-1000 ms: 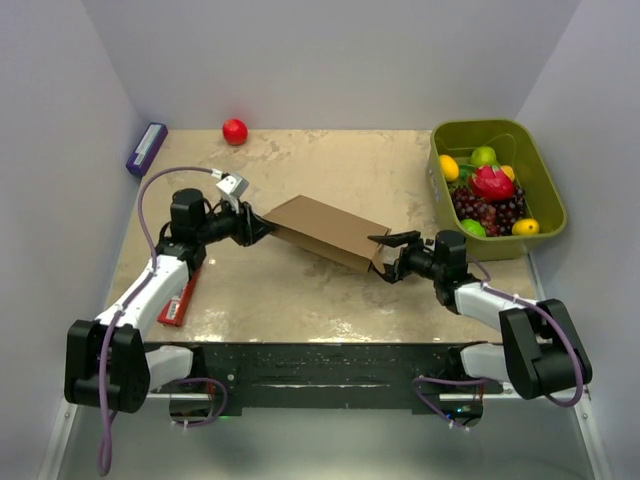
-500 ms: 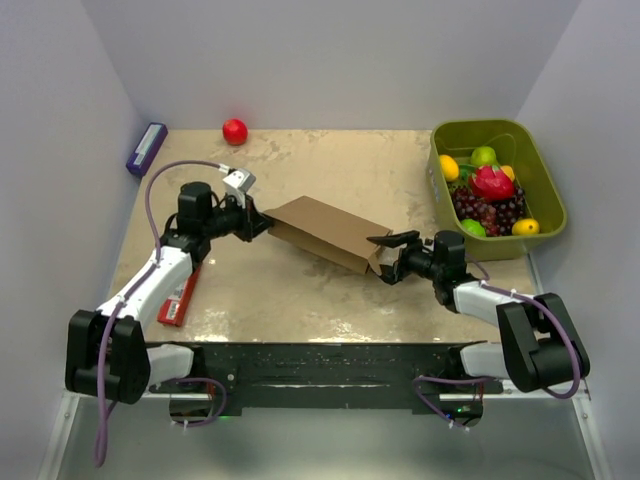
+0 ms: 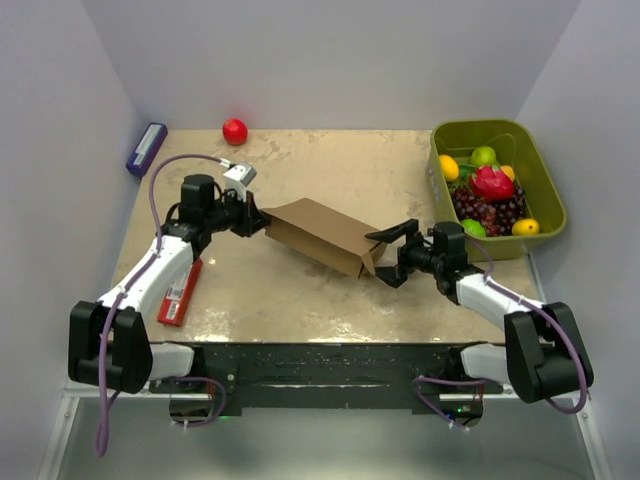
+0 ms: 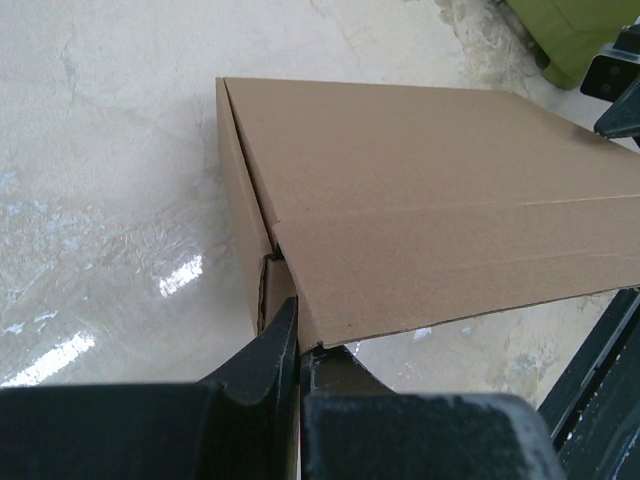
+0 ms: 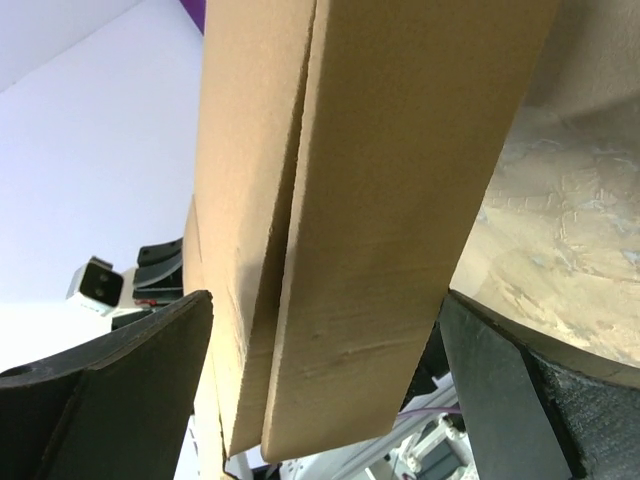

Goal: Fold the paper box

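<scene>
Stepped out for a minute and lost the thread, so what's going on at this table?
Two robot arms are working on a cardboard box that lies slantwise in the middle of the table. The left gripper is shut, pinching the box's left end at a corner. The right gripper is open, its jaws straddling the right end without clamping it. The box looks folded into shape except for the lid's front flap, which still sticks out, and a slight gap shows along the right end.
</scene>
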### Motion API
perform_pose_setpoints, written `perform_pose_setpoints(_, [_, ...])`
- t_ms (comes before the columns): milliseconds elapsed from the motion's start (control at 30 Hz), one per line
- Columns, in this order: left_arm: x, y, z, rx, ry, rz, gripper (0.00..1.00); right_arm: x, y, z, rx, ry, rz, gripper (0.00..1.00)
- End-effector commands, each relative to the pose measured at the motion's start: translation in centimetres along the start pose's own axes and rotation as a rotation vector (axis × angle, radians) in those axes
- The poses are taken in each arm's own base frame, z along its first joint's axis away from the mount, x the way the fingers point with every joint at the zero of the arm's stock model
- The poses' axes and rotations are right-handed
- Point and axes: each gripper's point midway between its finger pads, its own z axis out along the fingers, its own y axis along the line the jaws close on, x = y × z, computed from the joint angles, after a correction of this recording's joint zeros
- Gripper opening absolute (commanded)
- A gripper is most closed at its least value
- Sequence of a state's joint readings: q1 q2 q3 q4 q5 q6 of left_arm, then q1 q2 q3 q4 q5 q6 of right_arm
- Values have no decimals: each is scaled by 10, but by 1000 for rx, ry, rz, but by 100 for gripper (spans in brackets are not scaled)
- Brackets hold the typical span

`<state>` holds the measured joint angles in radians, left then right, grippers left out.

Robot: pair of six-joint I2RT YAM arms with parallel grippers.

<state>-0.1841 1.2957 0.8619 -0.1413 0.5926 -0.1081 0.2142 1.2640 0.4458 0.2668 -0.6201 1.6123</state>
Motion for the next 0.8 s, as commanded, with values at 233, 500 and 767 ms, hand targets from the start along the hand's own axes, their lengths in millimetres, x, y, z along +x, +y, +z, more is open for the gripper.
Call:
perform_pose_setpoints(233, [-11, -1, 2, 6, -15, 29, 0, -6, -1, -10, -9, -35, -10, 99])
perform_pose_setpoints(500, [4, 2, 1, -8, 10, 21, 0, -13, 12, -13, 5, -99, -157, 99])
perform_pose_setpoints(767, [55, 12, -2, -58, 131, -52, 33, -37, -15, -24, 120, -254, -266, 99])
